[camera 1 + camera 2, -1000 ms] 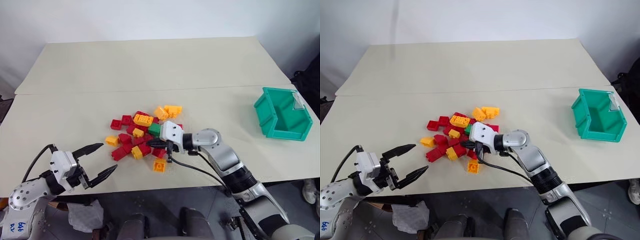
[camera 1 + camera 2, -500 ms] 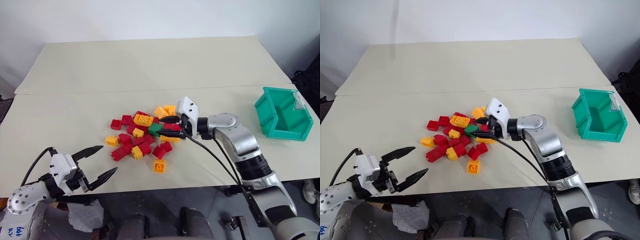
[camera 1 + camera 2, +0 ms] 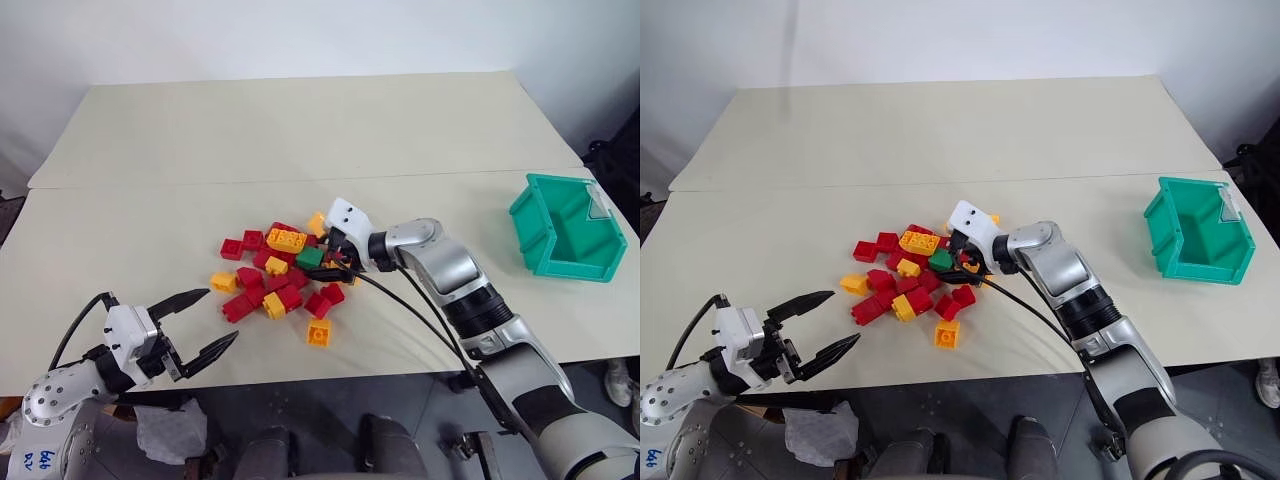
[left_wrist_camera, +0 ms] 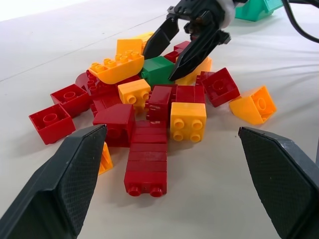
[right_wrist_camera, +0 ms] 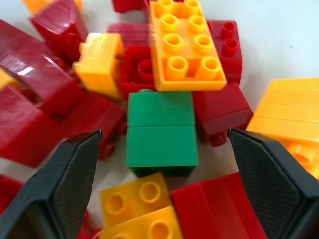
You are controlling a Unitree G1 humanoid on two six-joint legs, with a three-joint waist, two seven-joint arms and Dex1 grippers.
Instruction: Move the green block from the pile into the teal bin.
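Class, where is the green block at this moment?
The green block lies in the pile near the table's middle, beside a large yellow brick, between the open right gripper's fingers, far left of the teal bin.

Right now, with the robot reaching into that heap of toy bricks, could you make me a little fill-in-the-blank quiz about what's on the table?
1. The right gripper has its fingers open on either side of the ______ block.
2. The teal bin has ______ bricks inside it.
3. The pile is made of red and ______ bricks.
4. The left gripper is open and holds ______.

Missing words: green; no; yellow; nothing
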